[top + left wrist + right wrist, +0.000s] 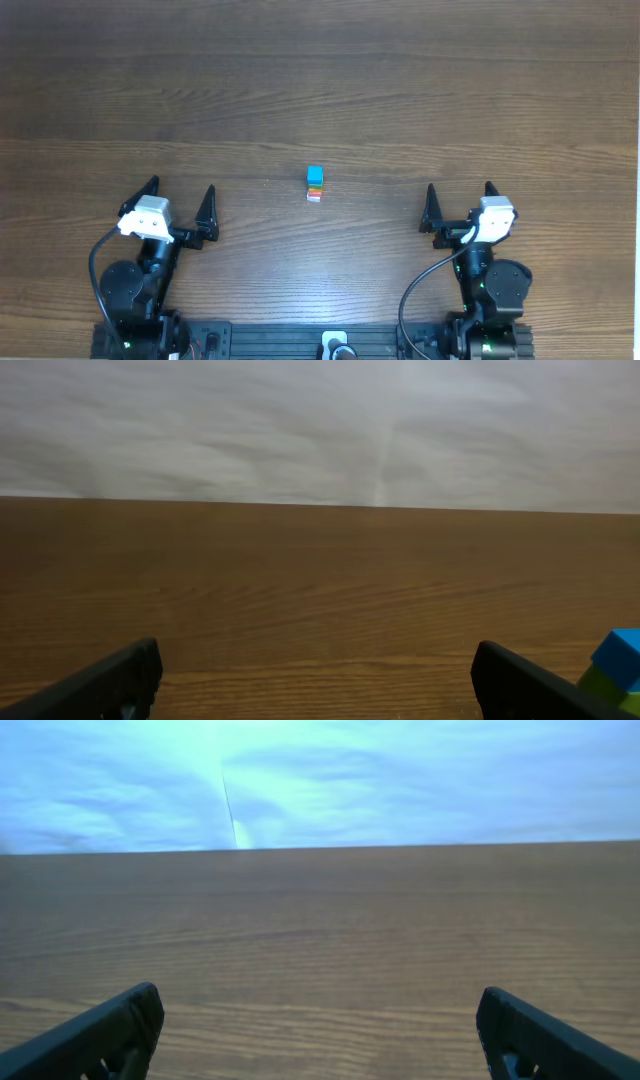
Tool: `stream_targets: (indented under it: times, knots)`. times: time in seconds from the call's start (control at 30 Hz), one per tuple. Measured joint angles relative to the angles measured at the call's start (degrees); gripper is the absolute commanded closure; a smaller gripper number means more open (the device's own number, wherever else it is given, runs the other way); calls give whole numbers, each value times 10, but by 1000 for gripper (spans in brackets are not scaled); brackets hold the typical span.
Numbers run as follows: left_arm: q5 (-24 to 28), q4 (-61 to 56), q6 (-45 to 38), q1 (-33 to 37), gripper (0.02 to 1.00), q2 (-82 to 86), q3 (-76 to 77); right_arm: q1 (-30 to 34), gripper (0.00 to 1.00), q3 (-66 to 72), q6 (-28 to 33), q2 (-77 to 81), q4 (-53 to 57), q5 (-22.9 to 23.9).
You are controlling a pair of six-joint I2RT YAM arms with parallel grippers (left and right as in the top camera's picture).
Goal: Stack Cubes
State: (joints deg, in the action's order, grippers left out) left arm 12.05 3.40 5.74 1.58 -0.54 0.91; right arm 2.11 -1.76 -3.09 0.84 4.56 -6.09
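One cube stack upright on table: blue cube on top, green cube below, orange and pale lower. Task judged done, no loose cubes near stack. Left gripper well left of stack, right gripper well right of it; both wide open, empty. Next: likely nothing but keeping clear of stack. Wood-grain table; plain pale wall beyond stack.
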Motion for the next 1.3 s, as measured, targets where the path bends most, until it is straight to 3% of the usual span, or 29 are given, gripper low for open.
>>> stream_targets:
  times: [1.3]
  knots:
    - [0,0,0,0,18,0,0,0,7,9,3,0,-6,2]
